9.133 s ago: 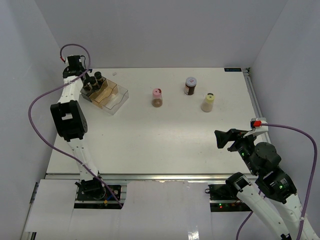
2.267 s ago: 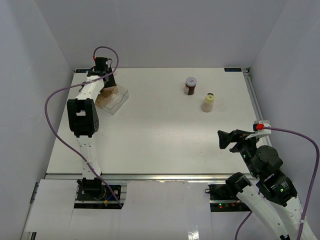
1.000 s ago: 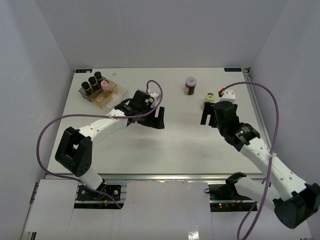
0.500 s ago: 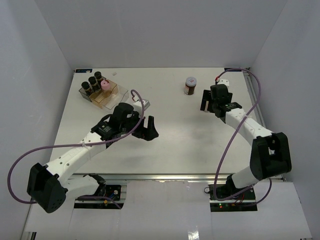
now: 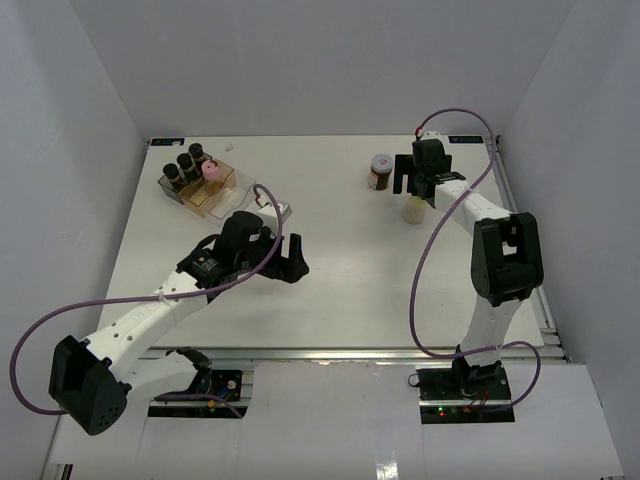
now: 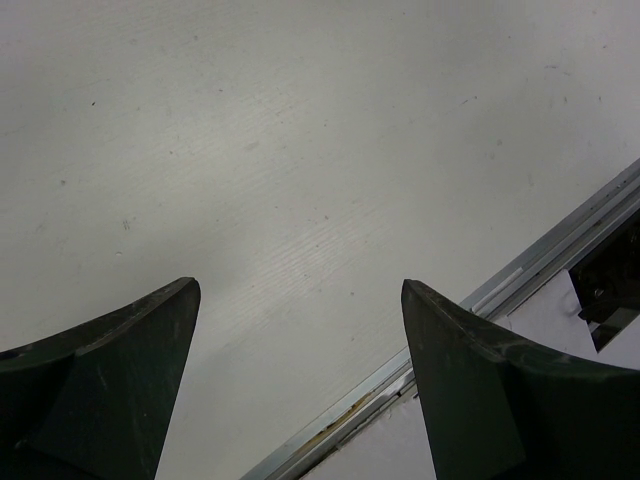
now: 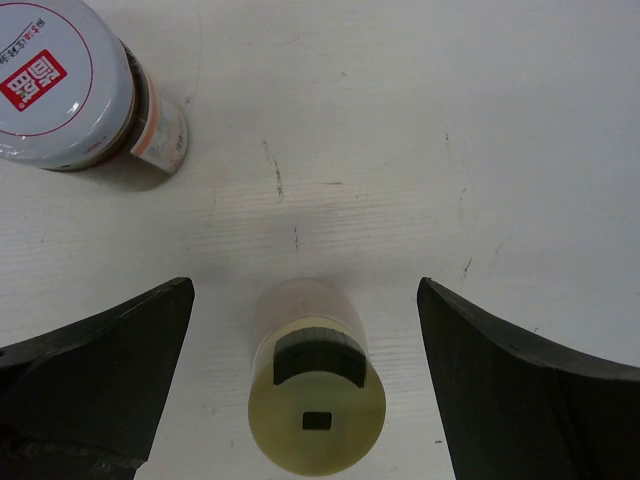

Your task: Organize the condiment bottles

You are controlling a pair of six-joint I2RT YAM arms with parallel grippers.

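A pale yellow bottle stands upright between the spread fingers of my right gripper, with clear gaps on both sides and no contact. From above, my right gripper hovers over the pale yellow bottle. The grey-lidded jar with the red label stands just to its left, and shows as the grey-lidded jar in the right wrist view. Three black-capped bottles and a pink-capped one sit in the clear bin. My left gripper is open and empty over bare table, as the left wrist view shows my left gripper.
The table's near metal rail runs diagonally under the left gripper. The left arm's purple cable loops close to the bin's near corner. The right arm's cable arcs over the back right of the table.
My right gripper has moved toward the back and now straddles the pale yellow bottle, with its fingers spread wider. The left gripper has moved well away from the bin.
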